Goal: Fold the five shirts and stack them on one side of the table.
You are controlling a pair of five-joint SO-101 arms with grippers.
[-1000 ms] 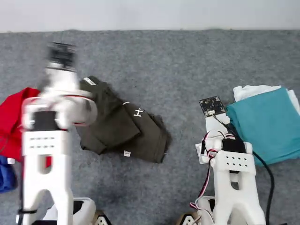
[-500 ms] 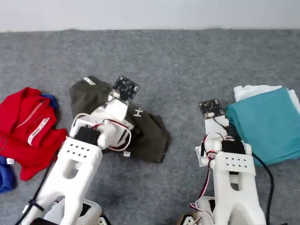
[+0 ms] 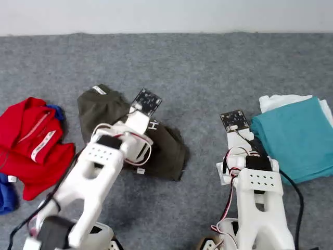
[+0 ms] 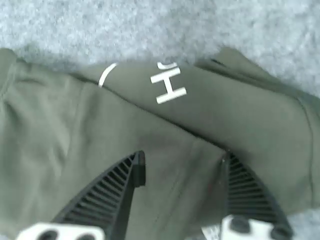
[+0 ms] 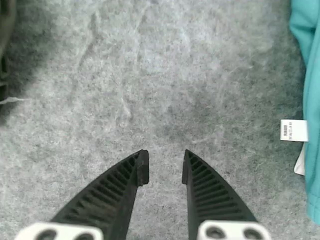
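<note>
At the bottom of the high view the two arms rise from their bases, the left arm [image 3: 86,187] leaning from lower left towards the centre, the right arm [image 3: 257,192] standing at lower right; the right gripper [image 5: 162,167] hangs over bare grey table [image 3: 208,67], its jaws parted by a narrow gap and nothing between them; a teal shirt [image 5: 307,75] with a white tag [image 5: 293,131] shows at the right edge of the right wrist view.

The left gripper [image 4: 182,170] is spread wide over a dark olive shirt [image 4: 225,115], with olive cloth in the gap between the jaws; whether the tips press into the cloth I cannot tell; white lettering lies on the shirt just beyond the gripper.

In the high view the olive shirt [image 3: 104,107] lies crumpled left of centre, partly under the left arm; a red shirt [image 3: 26,146] is bunched at the left edge, close beside the olive one, with a blue shirt [image 3: 6,192] at the lower left edge touching it.

On the right side the teal shirt [image 3: 296,138] lies folded on top of a white shirt [image 3: 281,100], whose edge shows above it; beyond everything the table runs to a pale wall [image 3: 166,15] along the top of the frame.
</note>
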